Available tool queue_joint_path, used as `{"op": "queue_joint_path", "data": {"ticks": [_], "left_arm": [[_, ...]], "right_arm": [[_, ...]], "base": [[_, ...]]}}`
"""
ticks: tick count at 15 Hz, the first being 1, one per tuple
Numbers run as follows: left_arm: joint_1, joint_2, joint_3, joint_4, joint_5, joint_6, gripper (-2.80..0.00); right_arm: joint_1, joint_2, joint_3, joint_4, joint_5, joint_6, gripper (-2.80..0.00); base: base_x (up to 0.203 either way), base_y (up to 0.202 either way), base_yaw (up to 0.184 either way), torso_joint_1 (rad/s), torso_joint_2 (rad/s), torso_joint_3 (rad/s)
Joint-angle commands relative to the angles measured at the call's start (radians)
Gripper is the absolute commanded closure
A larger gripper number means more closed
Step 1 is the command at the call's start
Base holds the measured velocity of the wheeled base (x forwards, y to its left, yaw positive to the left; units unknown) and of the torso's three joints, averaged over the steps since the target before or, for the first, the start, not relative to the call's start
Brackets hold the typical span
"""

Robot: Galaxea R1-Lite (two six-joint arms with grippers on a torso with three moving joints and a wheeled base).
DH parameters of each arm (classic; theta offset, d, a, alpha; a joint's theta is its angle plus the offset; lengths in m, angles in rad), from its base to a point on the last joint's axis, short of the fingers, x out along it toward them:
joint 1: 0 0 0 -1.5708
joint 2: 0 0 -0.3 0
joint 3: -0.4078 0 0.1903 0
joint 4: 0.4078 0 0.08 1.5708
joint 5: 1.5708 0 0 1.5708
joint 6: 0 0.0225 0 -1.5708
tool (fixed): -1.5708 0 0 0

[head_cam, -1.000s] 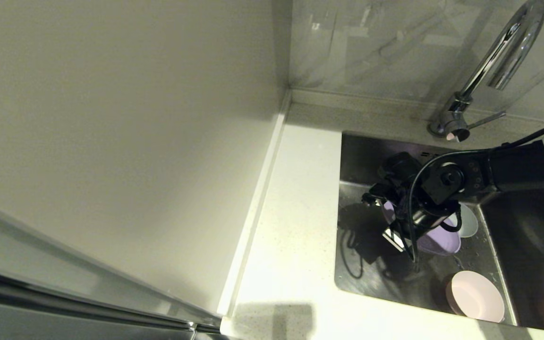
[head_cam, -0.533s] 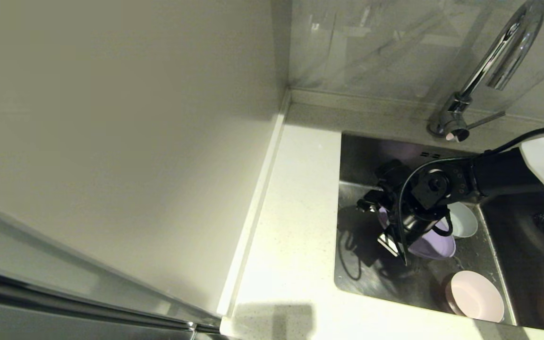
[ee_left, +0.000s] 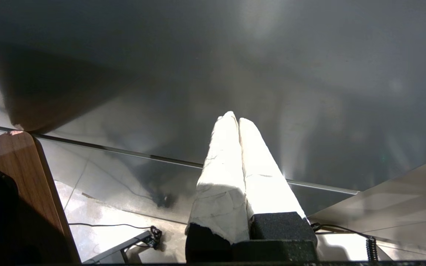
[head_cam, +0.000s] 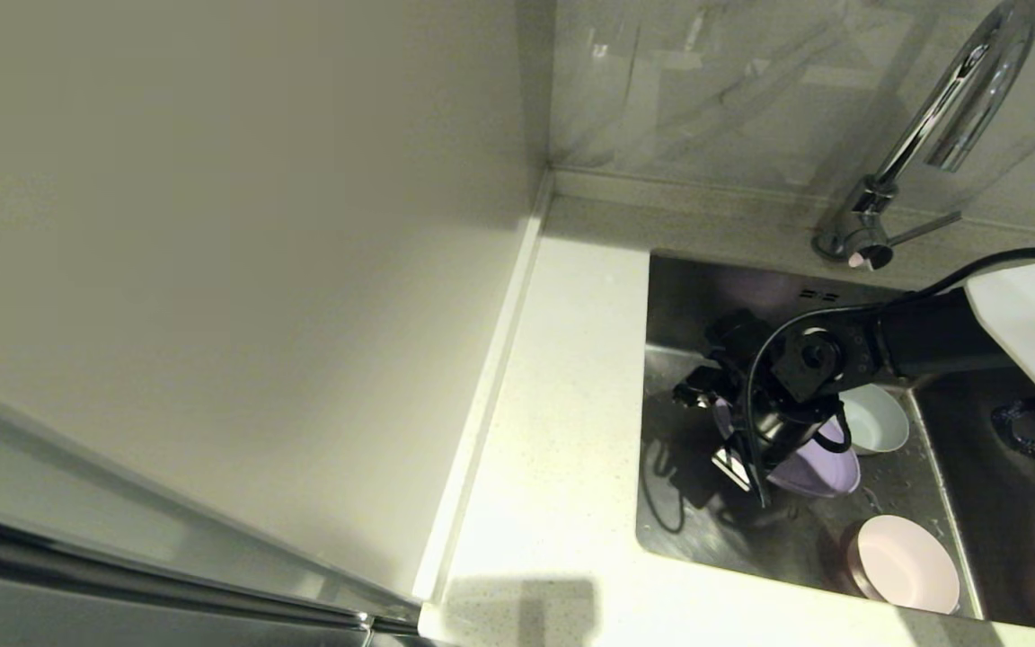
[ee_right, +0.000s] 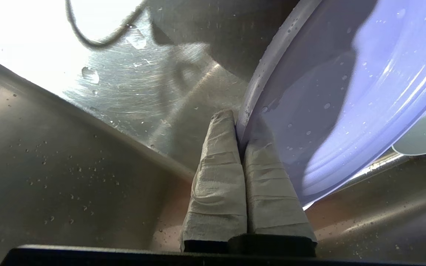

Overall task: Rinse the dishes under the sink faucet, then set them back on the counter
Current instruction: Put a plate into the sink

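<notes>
Right gripper (ee_right: pixel 239 119) pinched shut on rim of flat round lavender plate (ee_right: pixel 346 92), plate tilted inside brushed steel sink (head_cam: pixel 688 530), centre of basin. White bowl (head_cam: pixel 877 418) touching plate at 3 o'clock; pale pink bowl (head_cam: pixel 908 563) at 5 o'clock, apart. Chrome gooseneck faucet (head_cam: pixel 940 117) at 1 o'clock. Plate wet, stiff, likely slippery, breakable; thin rim hold looks marginal. Left gripper (ee_left: pixel 238 120) closed, empty, parked away from sink.

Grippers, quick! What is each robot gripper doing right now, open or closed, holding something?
Right gripper: shut on the rim of the flat round lavender plate, down in the steel sink.
Left gripper: shut, holding nothing, parked away from the sink.
</notes>
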Motion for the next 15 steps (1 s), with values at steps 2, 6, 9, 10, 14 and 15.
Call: {"op": "queue_joint_path", "data": {"ticks": [2, 6, 9, 10, 14, 15], "left_arm": [[0.000, 0.000, 0.003, 0.000, 0.000, 0.000, 0.00], [0.000, 0.000, 0.003, -0.001, 0.000, 0.000, 0.00], [0.000, 0.000, 0.003, -0.001, 0.000, 0.000, 0.00], [0.000, -0.001, 0.003, 0.000, 0.000, 0.000, 0.00], [0.000, 0.000, 0.003, 0.000, 0.000, 0.000, 0.00], [0.000, 0.000, 0.003, -0.001, 0.000, 0.000, 0.00]], "right_arm": [[0.000, 0.011, -0.002, 0.003, -0.002, -0.001, 0.00], [0.005, 0.027, -0.015, 0.003, 0.001, 0.001, 0.00], [0.005, 0.033, -0.005, 0.006, 0.001, 0.001, 0.00], [0.005, 0.036, 0.001, 0.008, 0.001, 0.001, 0.00], [0.005, 0.059, 0.018, 0.008, 0.001, 0.001, 0.00], [0.004, 0.068, 0.016, 0.008, 0.001, 0.001, 0.00]], "base": [[0.000, 0.000, 0.000, 0.000, 0.00, 0.000], [0.000, 0.000, 0.000, 0.000, 0.00, 0.000], [0.000, 0.000, 0.000, 0.000, 0.00, 0.000], [0.000, 0.000, 0.000, 0.000, 0.00, 0.000], [0.000, 0.000, 0.000, 0.000, 0.00, 0.000], [0.000, 0.000, 0.000, 0.000, 0.00, 0.000]]}}
